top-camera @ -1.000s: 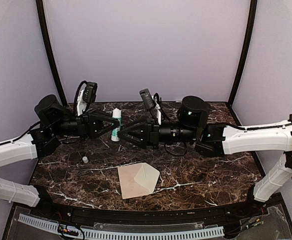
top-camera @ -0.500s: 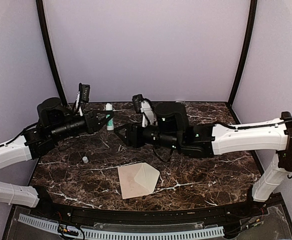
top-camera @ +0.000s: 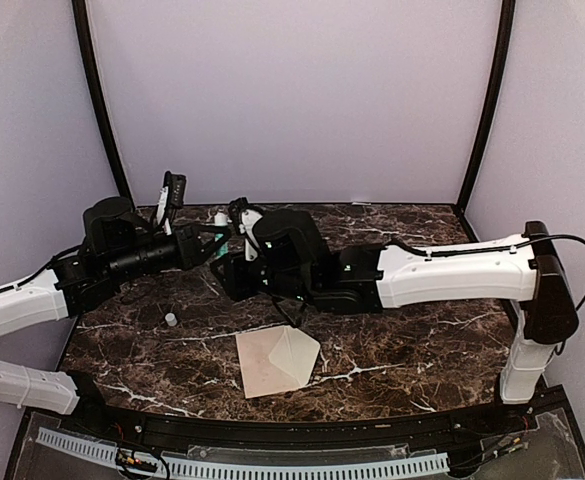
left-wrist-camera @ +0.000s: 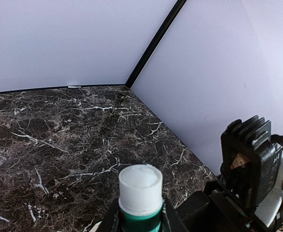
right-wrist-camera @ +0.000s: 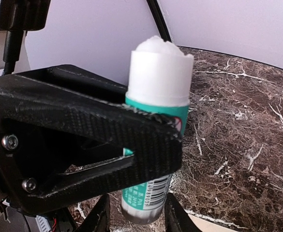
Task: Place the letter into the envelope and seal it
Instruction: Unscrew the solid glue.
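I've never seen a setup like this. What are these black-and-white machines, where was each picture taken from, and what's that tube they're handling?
These are two robot arms bolted to a marble-patterned table, each ending in a two-finger gripper. The wide picture looks down from above and behind them. The other two come from small cameras on the wrists. The left gripper is clamped on an uncapped glue stick, held upright. The right gripper has its fingers either side of the stick's lower end. Whether it grips is unclear. On the table lie a cream envelope with its flap open and a small white cap.
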Controlling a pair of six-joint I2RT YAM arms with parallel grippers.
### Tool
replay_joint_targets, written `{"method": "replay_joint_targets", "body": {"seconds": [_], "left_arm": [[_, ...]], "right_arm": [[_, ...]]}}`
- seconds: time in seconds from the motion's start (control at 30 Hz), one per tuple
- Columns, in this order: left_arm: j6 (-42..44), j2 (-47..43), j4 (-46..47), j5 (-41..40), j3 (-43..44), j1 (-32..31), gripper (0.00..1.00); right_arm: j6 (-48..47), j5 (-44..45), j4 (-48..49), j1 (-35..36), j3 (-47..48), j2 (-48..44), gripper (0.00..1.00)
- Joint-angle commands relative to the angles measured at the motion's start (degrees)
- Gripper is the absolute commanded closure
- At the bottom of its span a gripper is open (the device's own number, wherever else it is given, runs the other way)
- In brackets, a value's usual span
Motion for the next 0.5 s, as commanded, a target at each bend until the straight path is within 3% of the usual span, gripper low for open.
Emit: {"method": "replay_joint_targets", "body": {"seconds": [0.0, 0.23, 0.47], "left_arm": [[-0.44, -0.06, 0.36, 0.88, 1.44, -0.03, 1.00], [-0.75, 0.26, 0.58, 1.57, 1.42, -0.07, 1.00], [-0.74, 0.33, 1.03, 2.25, 1.36, -0.05, 1.00]], "right_arm": [[-1.30, 1.84, 0.72, 0.17, 2.28, 0.87, 0.66], [-2.13, 3.38, 0.73, 0.15, 2.92, 1.42, 0.69], [-1.81, 3.62, 1.07, 0.08, 2.65, 1.27, 0.90]]}}
